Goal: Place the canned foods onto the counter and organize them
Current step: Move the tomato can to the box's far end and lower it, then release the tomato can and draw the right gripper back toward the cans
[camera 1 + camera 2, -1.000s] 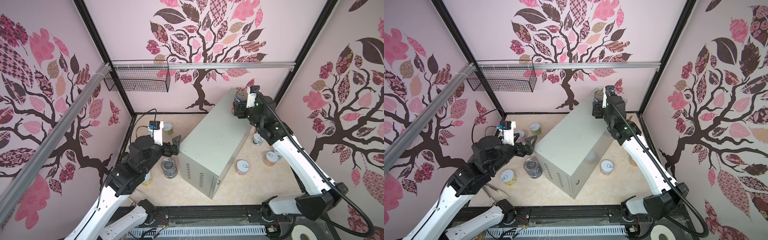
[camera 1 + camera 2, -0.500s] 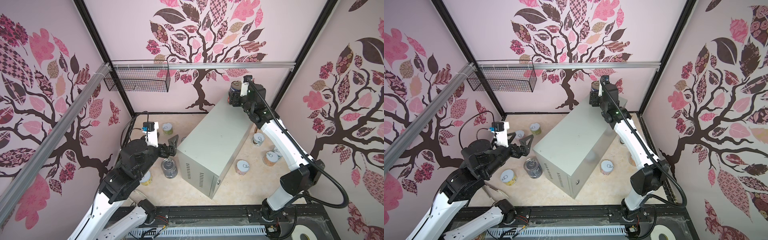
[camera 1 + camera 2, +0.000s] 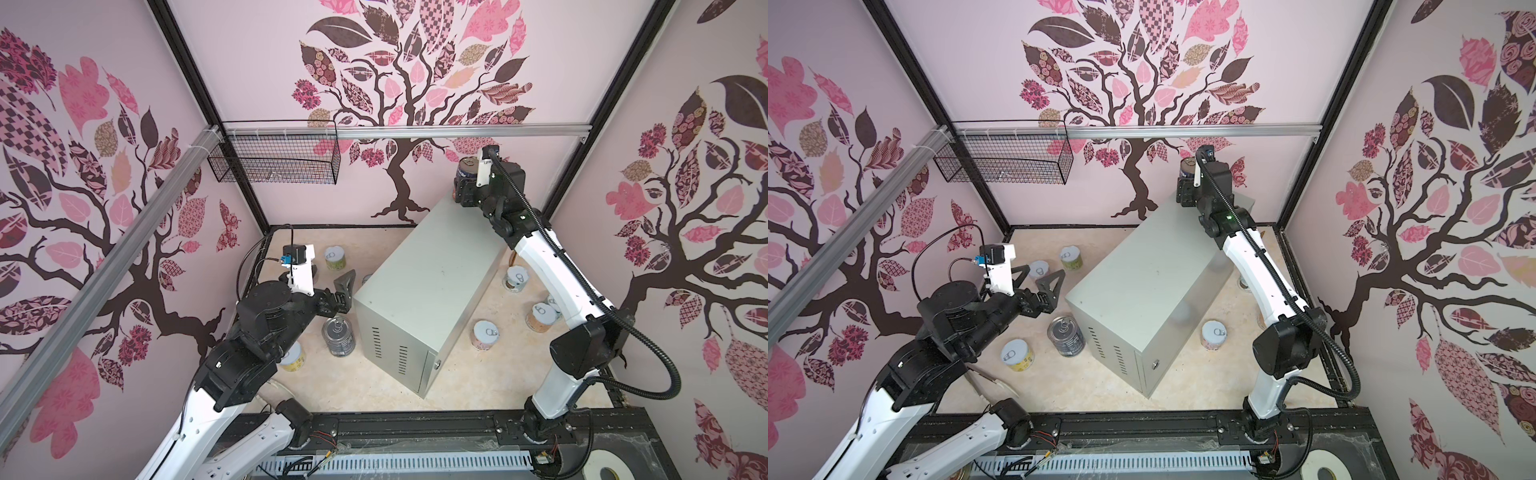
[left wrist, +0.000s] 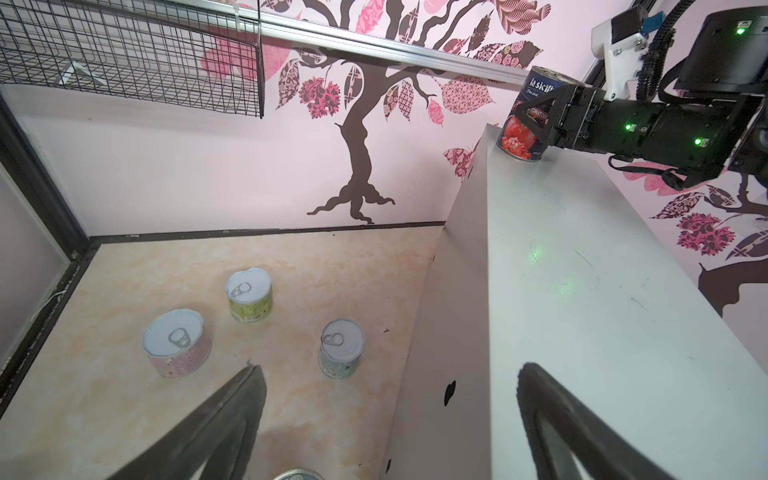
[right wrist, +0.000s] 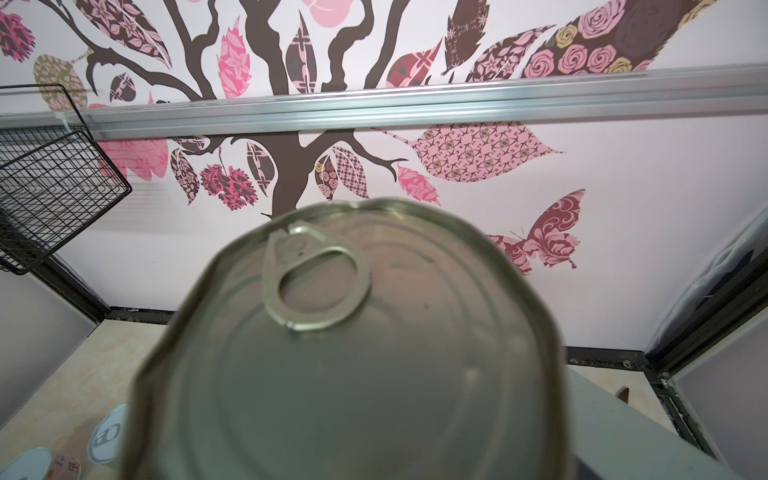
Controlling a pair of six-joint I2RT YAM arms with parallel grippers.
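Steel-lidded tall tin arrives at the counter's far corner.
Right gripper [image 4: 534, 114] is clamped on the blue-red tall tin [image 4: 515, 141]. Over the last second it has travelled along the grey counter [image 3: 432, 274] to the upper-right end in both top views, and its base looks set down, so the first placement seems ready for release. Left gripper [image 3: 1036, 279] is spread wide, empty, and eased back leftward. Count: two tall tins, with the second tall tin [image 3: 338, 336] on the floor, and at least seven short tins [image 4: 249, 293], all on the floor.

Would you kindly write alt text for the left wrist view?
The right gripper holds a blue tomato can at the far end of the grey metal box. A pink can, a green can and a teal can stand on the floor beside it.
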